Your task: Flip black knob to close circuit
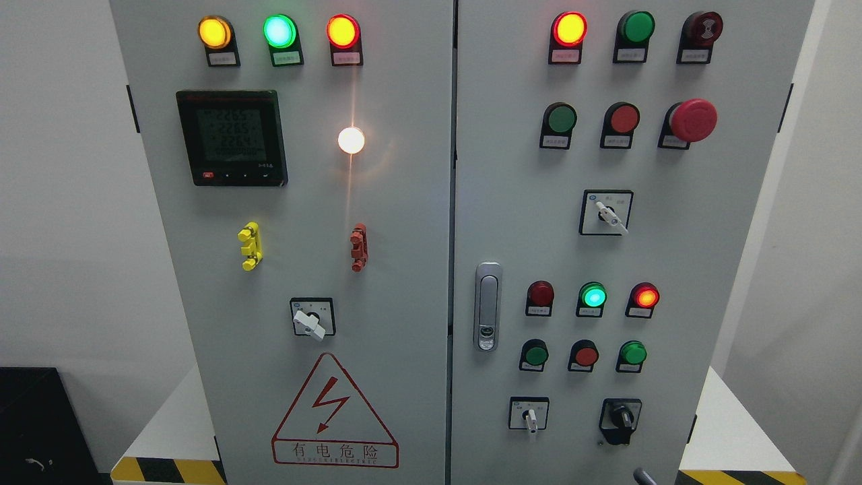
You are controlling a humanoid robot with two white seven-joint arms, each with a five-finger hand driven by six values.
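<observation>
Head view: one camera, so this is all from up top, looking straight at the grey cabinet [404, 202] with its two doors.
My hands: neither one shows in this shot, so I can't tell if they're open, closed or holding anything. There's a small grey tip at the bottom edge right of middle, too little of it to say what it is.
Black knob [620, 419]: low on the right door, near the bottom right corner, pointer roughly straight up and down (maybe a hair tilted, hard to call).
Neighbour switch: small white selector switch [530, 415] just left of the black knob, in a black-framed plate, handle pointing down.
Above the knob: a row of three push buttons, and above those three lamps, dark red, lit green lamp [593, 296] and lit red.
Door handle [488, 306]: silver, upright, on the left edge of the right door.
Emergency stop [692, 120]: big red mushroom head, upper right.
Left door: digital meter [232, 138] with lit digits, a bright white lamp [351, 140] to its right, and a red warning triangle [333, 414] low down.
</observation>
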